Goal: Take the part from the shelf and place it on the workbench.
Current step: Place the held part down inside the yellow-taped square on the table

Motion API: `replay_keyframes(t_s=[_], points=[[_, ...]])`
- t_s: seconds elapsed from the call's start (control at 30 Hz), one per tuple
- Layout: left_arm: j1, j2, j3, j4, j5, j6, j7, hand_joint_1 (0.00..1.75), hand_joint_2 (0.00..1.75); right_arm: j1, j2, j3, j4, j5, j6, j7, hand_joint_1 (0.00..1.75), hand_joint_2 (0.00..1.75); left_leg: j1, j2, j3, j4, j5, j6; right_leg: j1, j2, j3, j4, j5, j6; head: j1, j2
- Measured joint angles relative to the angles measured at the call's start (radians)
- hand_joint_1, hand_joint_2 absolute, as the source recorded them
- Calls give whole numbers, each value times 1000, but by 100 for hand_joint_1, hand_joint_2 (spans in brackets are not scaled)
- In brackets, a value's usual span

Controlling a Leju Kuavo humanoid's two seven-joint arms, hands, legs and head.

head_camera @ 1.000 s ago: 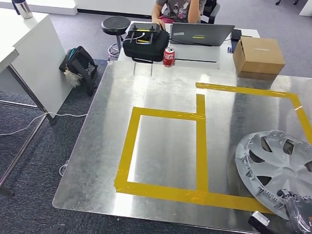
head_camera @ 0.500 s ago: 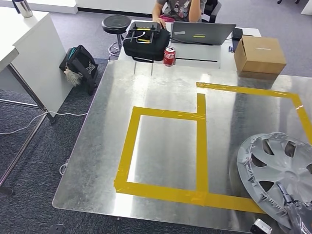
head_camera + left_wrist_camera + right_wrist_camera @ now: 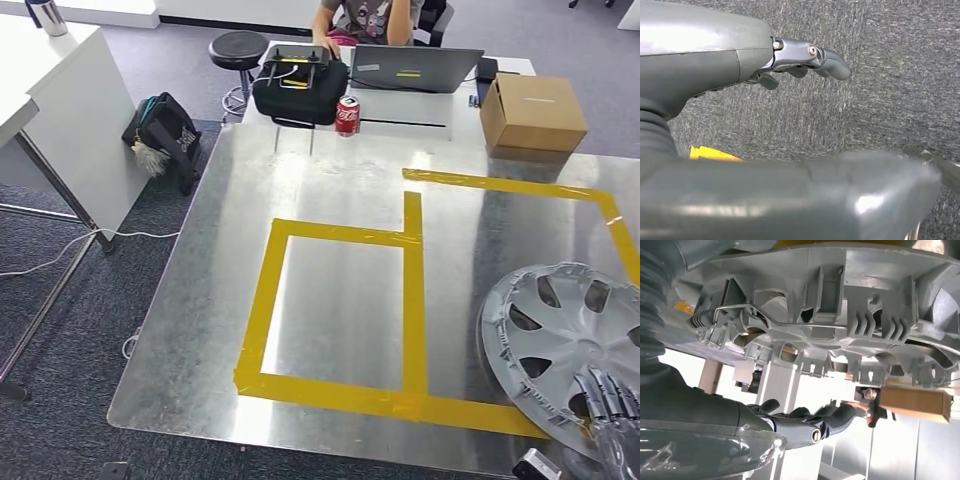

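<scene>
The part, a silver hubcap (image 3: 555,330), lies face down at the near right of the metal workbench (image 3: 340,170), inside the larger yellow tape outline (image 3: 411,300). My right hand (image 3: 613,415) reaches over its near rim with fingers stretched straight. In the right wrist view the ribbed back of the hubcap (image 3: 836,305) runs across the picture, and a gap separates it from the extended fingers of my right hand (image 3: 791,425). My left hand (image 3: 753,65) hangs over grey carpet with its fingers apart and nothing in it.
Along the bench's far edge stand a black case (image 3: 298,85), a red can (image 3: 346,115), a laptop (image 3: 411,68) and a cardboard box (image 3: 532,112). A person (image 3: 362,18) sits behind them. A backpack (image 3: 162,135) and a white table (image 3: 68,110) are on the left.
The hubcap has settled slightly farther onto the bench. My right hand, which clasped the near rim a second ago, now has its fingers straightened over it.
</scene>
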Motion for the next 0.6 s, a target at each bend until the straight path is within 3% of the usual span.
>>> replay_keyframes(t_s=[0.2, 0.37, 0.47, 0.6], points=[[2, 0, 0, 0, 8, 0, 0, 0, 0, -14, 52, -44, -22, -32, -51, -33, 0, 175, 0, 0, 0, 0, 0, 0, 0, 0, 0, 0, 0, 0, 0, 0], [5, -1, 3, 0, 20, -4, -9, 0, 0, -13, 117, -52, -80, -154, -53, -130, 0, 175, -1, 0, -1, 0, 0, 0, -1, 0, 0, 0, 0, 0, 0, 0], [8, -1, 4, 0, 23, -5, -12, 0, 0, -1, 164, -20, -139, -214, -64, -164, 0, 175, -2, 0, -2, 0, 0, 0, -2, 0, 0, 0, 0, 0, 0, 0], [9, -1, 5, 0, 23, -3, -13, 0, 0, 30, 191, 76, -204, -256, -105, -135, 0, 175, -5, 0, -2, 0, -1, 2, -5, 0, 0, -1, 0, 4, 0, 0]])
